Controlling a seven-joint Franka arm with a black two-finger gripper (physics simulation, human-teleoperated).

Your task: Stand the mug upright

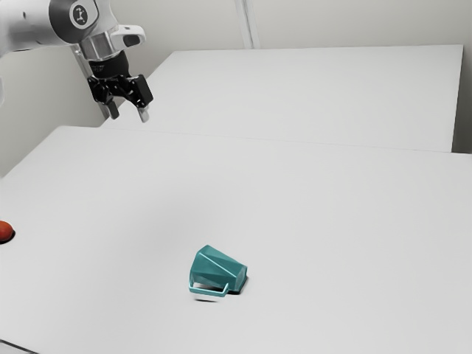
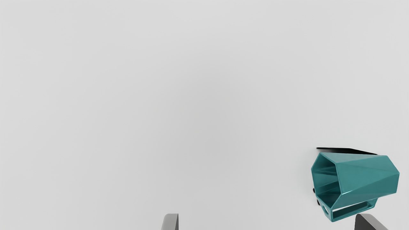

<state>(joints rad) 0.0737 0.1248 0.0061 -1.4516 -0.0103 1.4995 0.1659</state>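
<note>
1. In the exterior view, I see my gripper (image 1: 128,116) high over the table (image 1: 332,214), at the end of the arm (image 1: 29,28), well apart from the mug (image 1: 221,268). Its two fingers stand spread, with nothing pinched between them.

2. In that same view, the mug lies on its side on the table, its wider end toward the exterior view's left and its handle (image 1: 209,293) along the side nearer the camera. A red ball (image 1: 5,231) sits at the exterior view's left edge; I judge it no part of this job.

3. In the wrist view, the fingers are wide apart and the mug is off toward one of them, not centred between the two. Its open mouth (image 2: 328,182) faces toward the middle of the gap, its base (image 2: 396,182) points away from it, and the handle is on the side closer to the fingertips.

4. I take the step in hand to be the approach: the mug has yet to be gripped or tipped up. Next I should move across until it is centred, turn the hand to straddle its body clear of the handle, then lower and close. After that comes a small lift and a tilt to put the base down. A loose grip could let those slanted sides slip or roll.
</note>
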